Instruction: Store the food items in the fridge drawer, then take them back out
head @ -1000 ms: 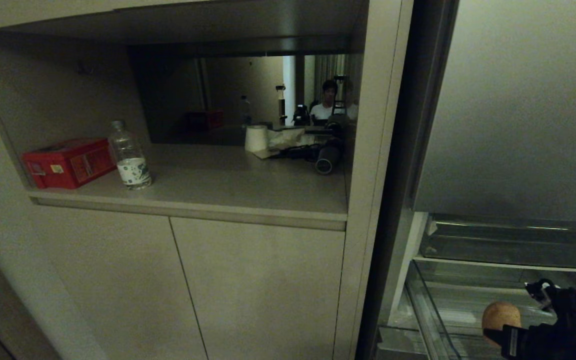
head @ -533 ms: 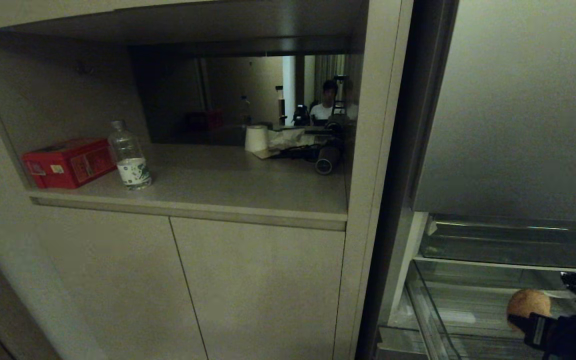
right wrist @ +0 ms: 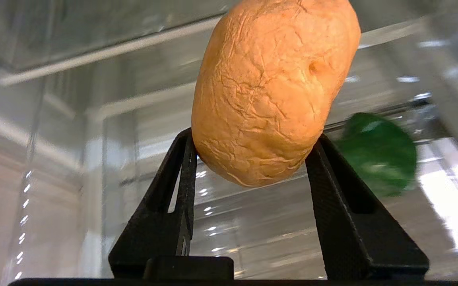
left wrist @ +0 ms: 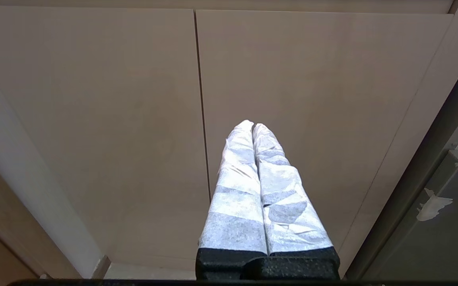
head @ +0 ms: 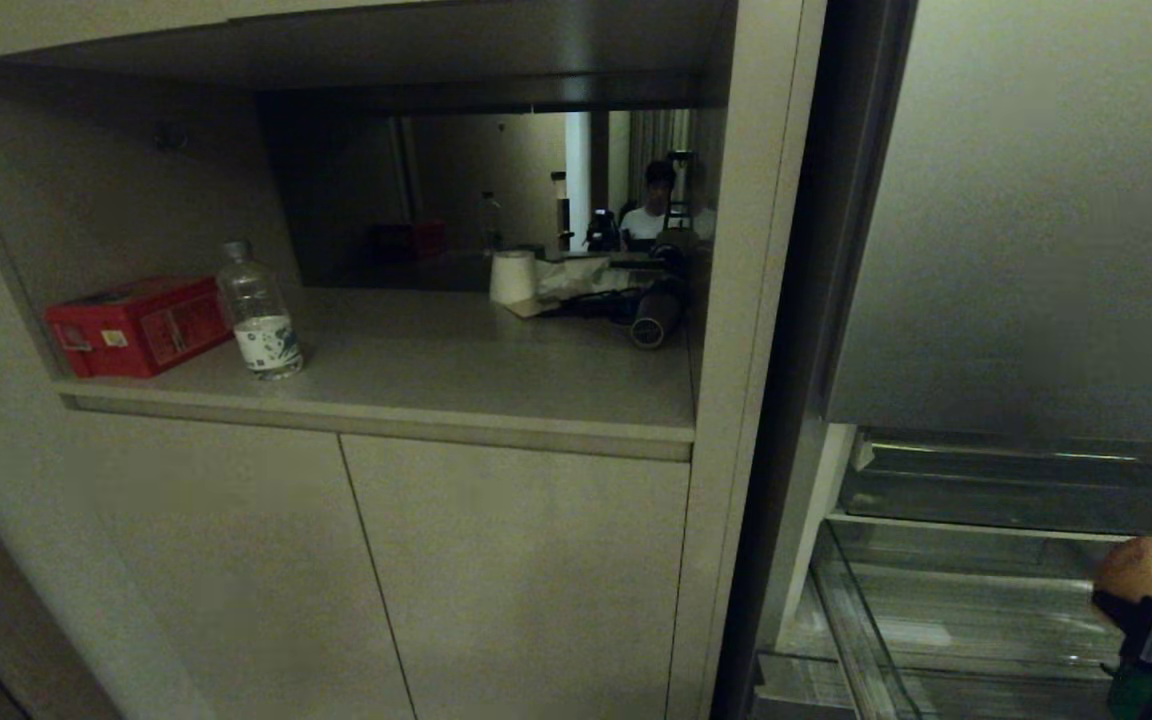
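One potato (right wrist: 270,91), clamped between the right gripper (right wrist: 253,151) fingers, above the fridge drawer (head: 936,620); left gripper (left wrist: 253,127) pressed closed, empty.

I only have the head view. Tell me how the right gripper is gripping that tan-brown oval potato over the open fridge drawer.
Observer: The right gripper is shut on the tan-brown oval potato, with its black fingers clamping one end from both sides.
Operator: Report where the other food item is.
Observer: The glossy dark green rounded item lies inside the clear plastic bin, beyond the potato and apart from it.
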You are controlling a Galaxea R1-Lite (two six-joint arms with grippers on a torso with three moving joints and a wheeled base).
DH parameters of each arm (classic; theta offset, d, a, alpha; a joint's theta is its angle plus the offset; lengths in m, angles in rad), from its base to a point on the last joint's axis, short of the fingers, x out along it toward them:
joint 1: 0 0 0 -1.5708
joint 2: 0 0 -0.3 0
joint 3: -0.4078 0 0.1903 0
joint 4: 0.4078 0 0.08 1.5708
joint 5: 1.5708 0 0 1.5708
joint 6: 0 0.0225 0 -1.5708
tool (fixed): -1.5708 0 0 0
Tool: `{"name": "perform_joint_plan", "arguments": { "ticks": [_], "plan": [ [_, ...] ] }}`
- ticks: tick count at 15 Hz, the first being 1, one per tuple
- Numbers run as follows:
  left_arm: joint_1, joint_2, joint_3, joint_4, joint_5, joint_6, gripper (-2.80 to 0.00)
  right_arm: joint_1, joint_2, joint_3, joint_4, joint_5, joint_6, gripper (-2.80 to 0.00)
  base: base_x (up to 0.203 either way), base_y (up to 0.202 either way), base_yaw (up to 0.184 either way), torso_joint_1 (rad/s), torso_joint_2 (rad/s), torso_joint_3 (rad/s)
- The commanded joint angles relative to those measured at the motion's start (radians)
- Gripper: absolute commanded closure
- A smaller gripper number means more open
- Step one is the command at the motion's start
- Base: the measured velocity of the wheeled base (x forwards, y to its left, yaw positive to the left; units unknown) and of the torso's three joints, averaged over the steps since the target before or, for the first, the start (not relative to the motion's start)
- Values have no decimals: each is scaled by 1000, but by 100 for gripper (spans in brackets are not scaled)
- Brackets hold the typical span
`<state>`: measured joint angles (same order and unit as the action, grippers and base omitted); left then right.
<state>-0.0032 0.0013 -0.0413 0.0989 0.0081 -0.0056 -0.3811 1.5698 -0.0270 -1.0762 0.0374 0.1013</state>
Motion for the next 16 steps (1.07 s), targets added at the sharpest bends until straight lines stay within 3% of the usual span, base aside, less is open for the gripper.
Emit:
{"name": "perform_joint_plan", "arguments": {
  "ticks": [1, 8, 16],
  "plan": [
    [0, 0, 0, 1, 1, -1, 0, -23, -47, 10, -7, 1, -1, 0, 0, 0, 0, 0, 0, 0],
    [0, 0, 0, 1, 1, -1, 0, -108, -164, 8, -6, 1, -24, 0, 0, 0, 0, 0, 0, 0],
    [0, 0, 0, 1, 0, -1, 0, -111, -270, 56, -1, 10, -14, 0, 0, 0, 0, 0, 0, 0]
  ]
}}
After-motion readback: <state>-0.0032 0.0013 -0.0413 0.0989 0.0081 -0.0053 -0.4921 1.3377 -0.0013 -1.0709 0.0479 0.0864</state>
